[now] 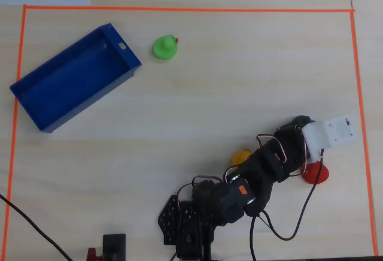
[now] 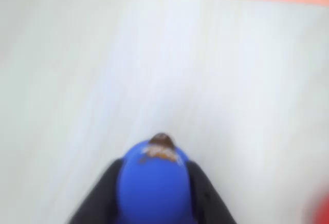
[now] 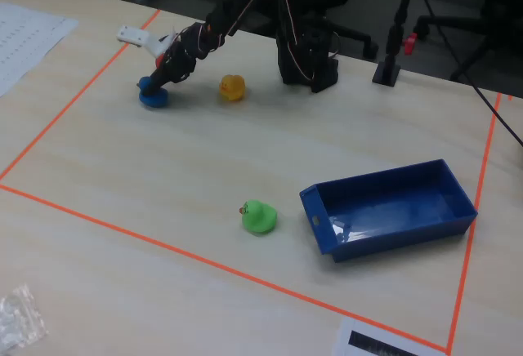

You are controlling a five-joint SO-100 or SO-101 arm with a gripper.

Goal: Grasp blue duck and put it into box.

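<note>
The claw (image 2: pixel 154 203) has its 2 dark fingers (image 2: pixel 97 198) closed against either side of the blue duck (image 2: pixel 153 185), seen close up in the wrist view (the picture is blurred). In the fixed view the blue duck (image 3: pixel 153 92) sits low on the bench (image 3: pixel 163 184) near the orange tape line (image 3: pixel 78 99), at the arm's tip. The box (image 3: pixel 392 213) lies well apart from it, open side up, with a green duck (image 3: pixel 259 217) just beside its short wall. A yellow duck (image 3: pixel 232 87) stands near the arm's base, and the overhead view shows a red duck (image 1: pixel 316 173) partly under the arm.
</note>
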